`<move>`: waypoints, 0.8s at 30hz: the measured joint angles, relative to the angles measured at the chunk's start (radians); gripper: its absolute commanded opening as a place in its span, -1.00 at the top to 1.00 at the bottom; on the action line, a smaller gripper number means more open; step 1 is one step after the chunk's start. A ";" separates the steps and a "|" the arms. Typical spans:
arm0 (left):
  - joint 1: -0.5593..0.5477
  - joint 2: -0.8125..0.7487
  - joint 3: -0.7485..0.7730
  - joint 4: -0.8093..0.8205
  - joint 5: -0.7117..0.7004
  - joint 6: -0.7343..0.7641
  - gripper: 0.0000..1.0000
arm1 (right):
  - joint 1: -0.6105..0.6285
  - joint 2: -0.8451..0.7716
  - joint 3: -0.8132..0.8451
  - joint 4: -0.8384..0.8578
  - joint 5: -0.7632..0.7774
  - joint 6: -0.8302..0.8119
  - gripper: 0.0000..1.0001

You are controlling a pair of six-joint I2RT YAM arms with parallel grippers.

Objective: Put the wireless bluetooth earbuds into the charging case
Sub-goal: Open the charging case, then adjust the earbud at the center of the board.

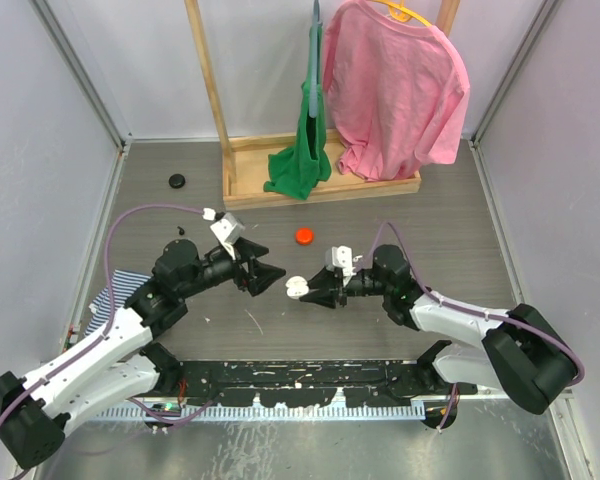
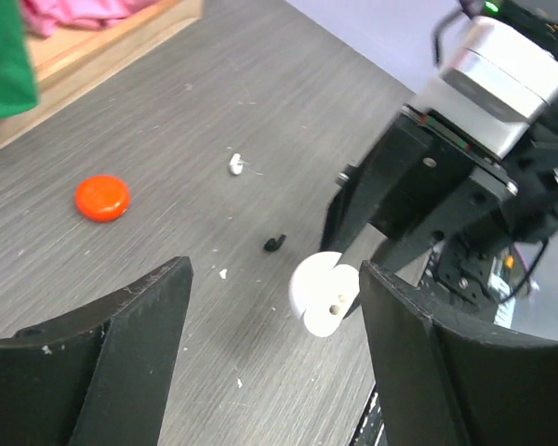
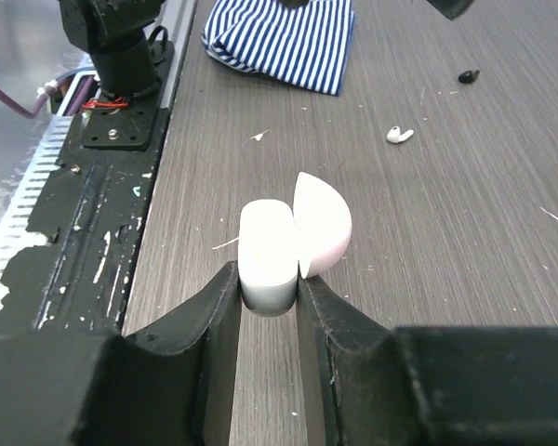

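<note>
Room: a grey wood-grain counter [image 1: 460,220] closed in by pale wall panels.
Near edge: a black rail [image 1: 300,375] flecked with white, with both arm bases along it.
Cloth: a folded blue-and-white striped cloth [image 3: 279,42] lies on the counter beside the left arm, well apart from the case.
Right pincer [image 3: 268,279]: clenched on the case, one finger pressed to each side of the body, low over the middle of the counter.
Case [image 3: 265,246]: white and rounded, gripped at its lower body. Its lid [image 3: 323,223] is swung open to one side. What lies inside it cannot be told.
Left pincer [image 2: 274,279]: released, jaws spread wide with nothing between them, pointing at the case from just beside it, not touching.
Black bit [image 2: 275,243]: a small dark piece on the counter near the case; too small to identify.
Earbud [image 2: 235,164]: white, lying loose on the counter beyond the black bit, apart from the case and from both pincers.
Disc [image 1: 303,236]: orange and round, flat on the counter, farther out than both pincers.
Black cap [image 1: 177,181]: small and round, far left, near the wall.
Rack [image 1: 235,180]: a wooden frame at the far side, with a green garment [image 1: 305,150] and a pink shirt [image 1: 395,90] hanging from it.
</note>
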 measured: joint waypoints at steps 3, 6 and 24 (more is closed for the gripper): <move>0.000 -0.032 0.000 -0.051 -0.110 -0.037 -0.70 | 0.000 -0.002 -0.038 0.072 0.033 0.018 0.69; 0.000 -0.054 0.002 -0.131 -0.246 -0.080 -0.73 | 0.000 -0.020 -0.074 0.132 0.070 0.032 0.69; 0.150 0.203 0.071 -0.510 -0.737 -0.315 -0.54 | 0.000 -0.025 -0.134 0.322 0.171 0.084 0.68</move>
